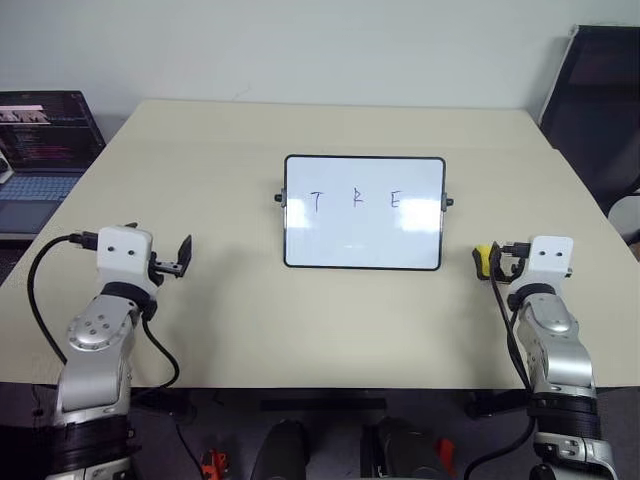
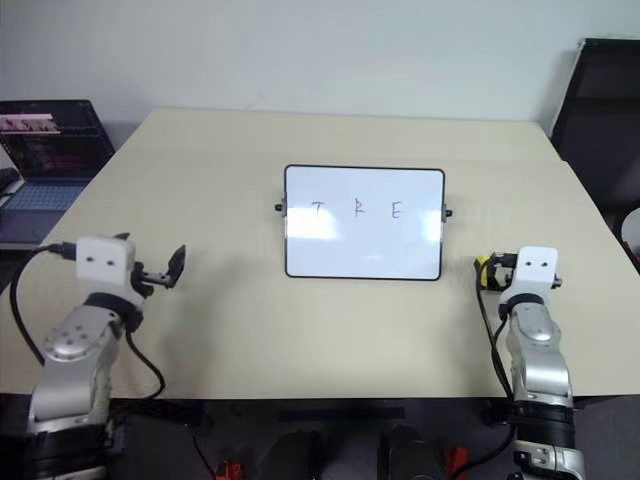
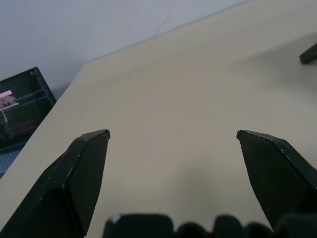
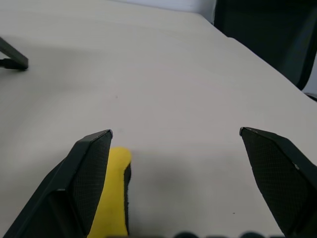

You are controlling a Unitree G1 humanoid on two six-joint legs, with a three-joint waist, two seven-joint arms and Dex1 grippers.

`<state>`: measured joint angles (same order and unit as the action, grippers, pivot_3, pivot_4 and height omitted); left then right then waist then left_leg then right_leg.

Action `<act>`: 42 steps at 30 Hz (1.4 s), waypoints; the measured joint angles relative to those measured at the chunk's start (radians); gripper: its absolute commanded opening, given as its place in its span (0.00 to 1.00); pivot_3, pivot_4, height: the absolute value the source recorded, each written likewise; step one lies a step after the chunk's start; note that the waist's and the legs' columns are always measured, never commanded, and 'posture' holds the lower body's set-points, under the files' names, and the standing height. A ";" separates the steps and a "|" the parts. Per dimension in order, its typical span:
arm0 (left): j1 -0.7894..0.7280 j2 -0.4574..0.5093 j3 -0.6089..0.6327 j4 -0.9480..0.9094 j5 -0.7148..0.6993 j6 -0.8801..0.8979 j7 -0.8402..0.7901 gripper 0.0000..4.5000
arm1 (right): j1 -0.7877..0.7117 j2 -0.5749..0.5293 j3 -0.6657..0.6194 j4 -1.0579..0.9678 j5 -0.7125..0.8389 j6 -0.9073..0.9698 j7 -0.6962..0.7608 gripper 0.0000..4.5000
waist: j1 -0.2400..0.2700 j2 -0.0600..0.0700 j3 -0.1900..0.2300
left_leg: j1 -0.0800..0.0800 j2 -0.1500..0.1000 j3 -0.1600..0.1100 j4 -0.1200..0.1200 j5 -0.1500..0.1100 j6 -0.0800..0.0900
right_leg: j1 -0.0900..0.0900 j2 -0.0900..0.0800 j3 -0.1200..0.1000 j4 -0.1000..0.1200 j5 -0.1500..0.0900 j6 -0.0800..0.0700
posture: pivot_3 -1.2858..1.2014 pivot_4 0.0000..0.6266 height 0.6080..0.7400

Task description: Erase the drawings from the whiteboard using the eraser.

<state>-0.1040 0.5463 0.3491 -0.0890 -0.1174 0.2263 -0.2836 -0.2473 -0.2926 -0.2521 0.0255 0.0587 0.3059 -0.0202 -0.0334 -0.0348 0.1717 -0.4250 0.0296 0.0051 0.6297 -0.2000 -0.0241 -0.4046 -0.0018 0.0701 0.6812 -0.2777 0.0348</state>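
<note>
Eraser [image 4: 115, 198] beside inner finger of right gripper [image 4: 176, 133] (wide open, ungripped); left gripper [image 3: 173, 133] open, empty.

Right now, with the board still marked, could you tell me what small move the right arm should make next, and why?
Probably close the right tool on the eraser. Its jaws stand wide open with the yellow block already between them, against one finger. The drawings on the whiteboard are untouched, so the eraser must be gripped before any wiping.
</note>
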 measured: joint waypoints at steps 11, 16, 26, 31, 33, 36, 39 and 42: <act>-0.056 -0.026 -0.016 0.010 0.001 0.007 0.018 1.00 | -0.010 -0.021 -0.004 0.019 0.000 0.000 -0.004 1.00 | 0.001 0.000 0.000 | 0.000 0.000 0.001 0.000 0.000 0.000 | 0.000 0.000 0.000 0.000 0.000 0.000 | 0.52 0.24 1.00; -0.092 -0.040 -0.036 0.048 0.003 -0.015 0.019 1.00 | -0.010 -0.042 -0.011 0.019 0.001 -0.001 -0.001 1.00 | 0.001 0.000 0.000 | 0.000 0.000 0.001 0.000 0.000 0.000 | 0.000 0.000 0.000 0.000 0.000 0.000 | 0.52 0.24 1.00; -0.163 -0.105 -0.087 0.136 0.010 -0.084 0.034 1.00 | -0.047 -0.031 -0.044 0.063 0.004 -0.035 -0.040 1.00 | 0.001 -0.001 0.000 | 0.000 -0.001 0.002 0.000 0.000 0.000 | 0.000 0.000 0.000 0.000 0.000 0.000 | 0.52 0.24 1.00; -0.169 -0.116 -0.107 0.133 -0.003 -0.084 0.017 1.00 | -0.048 -0.035 -0.044 0.062 0.004 -0.036 -0.028 1.00 | 0.000 -0.001 0.000 | 0.000 0.000 0.001 0.000 0.000 0.000 | 0.000 0.000 0.000 0.000 0.000 0.000 | 0.52 0.24 1.00; -0.186 -0.116 -0.113 0.130 -0.052 -0.081 -0.053 1.00 | -0.046 -0.041 -0.049 0.046 0.019 -0.015 -0.014 1.00 | 0.001 -0.001 0.000 | 0.000 -0.001 0.001 0.000 0.000 0.000 | 0.000 0.000 0.000 0.000 0.000 0.000 | 0.52 0.24 1.00; -0.242 -0.116 -0.168 0.075 -0.149 -0.040 -0.182 1.00 | -0.040 -0.045 -0.057 -0.025 0.051 0.068 0.015 1.00 | 0.006 -0.001 0.000 | -0.001 -0.001 0.001 0.001 0.000 0.000 | 0.001 0.000 -0.001 0.000 0.000 0.000 | 0.52 0.24 1.00; -0.297 -0.120 -0.225 0.014 -0.215 0.017 -0.267 1.00 | -0.033 -0.056 -0.058 -0.102 0.086 0.167 0.044 1.00 | 0.004 -0.001 -0.001 | -0.001 -0.001 0.001 0.001 0.000 0.000 | 0.001 0.000 0.000 0.000 0.000 0.001 | 0.52 0.24 1.00; -0.315 -0.126 -0.314 -0.043 -0.315 0.121 -0.394 1.00 | -0.003 -0.093 -0.081 -0.192 0.127 0.329 0.070 1.00 | 0.002 0.000 -0.001 | -0.001 -0.001 0.001 0.000 0.000 0.000 | 0.001 0.001 -0.001 0.000 0.000 0.001 | 0.52 0.24 1.00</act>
<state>-0.4189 0.4202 0.0347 -0.1316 -0.4325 0.3474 -0.6776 -0.2502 -0.3861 -0.3332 -0.1664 0.1859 0.6352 0.0499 -0.0314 -0.0348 0.1708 -0.4258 0.0285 0.0058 0.6300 -0.2000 -0.0241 -0.4039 -0.0012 0.0695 0.6810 -0.2775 0.0353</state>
